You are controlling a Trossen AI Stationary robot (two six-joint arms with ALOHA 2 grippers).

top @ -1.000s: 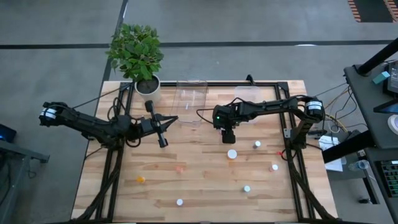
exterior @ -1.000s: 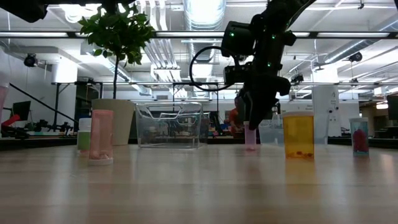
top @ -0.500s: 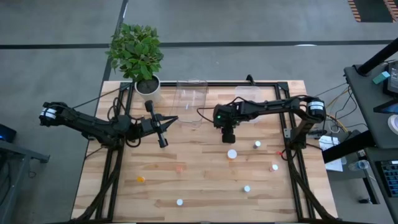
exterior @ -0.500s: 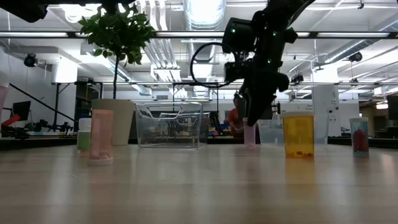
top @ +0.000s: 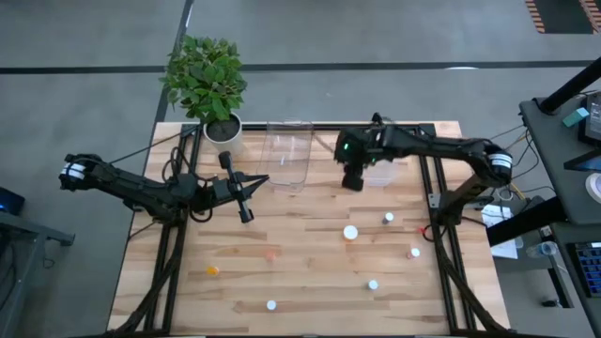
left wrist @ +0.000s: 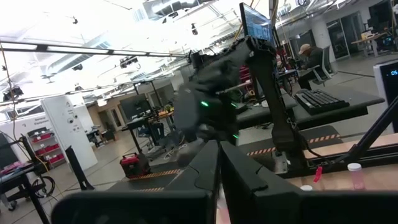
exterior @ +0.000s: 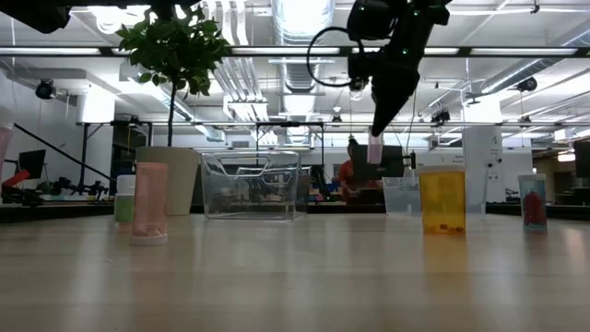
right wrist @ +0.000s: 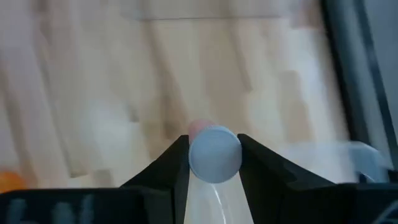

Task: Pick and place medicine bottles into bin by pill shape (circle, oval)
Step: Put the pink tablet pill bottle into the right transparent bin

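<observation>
Right gripper [top: 353,181] hangs above the far side of the wooden table [top: 300,272], jaws clamped on a small pinkish bottle [exterior: 375,148]; in the low view the bottle is lifted well clear of the tabletop, and in the right wrist view its pale round top [right wrist: 214,154] sits pinched between the two dark fingers [right wrist: 176,163]. From overhead the gripper is just beside the right-hand clear tub [top: 380,150], at its near-left corner; a second clear tub [top: 288,153] stands to its left, near the potted plant [top: 207,80] at the table's far-left corner.

Left gripper [top: 246,214] waits over the table's left-centre, well apart from the bottles; its fingers [left wrist: 205,171] lie together, w/ no gap visible in the left wrist view.

Other bottles rest scattered on the table's near and right parts: a larger white-topped one [top: 350,232] near centre-right; white-topped ones at [top: 388,218], [top: 373,284] and [top: 270,304]; a pinkish one [top: 414,253] by the right edge; an orange one [top: 212,271] at near left; a faint pinkish one [top: 271,253] near centre. In the low view an amber bottle [exterior: 442,198] and a pink bottle [exterior: 151,201] stand upright.
</observation>
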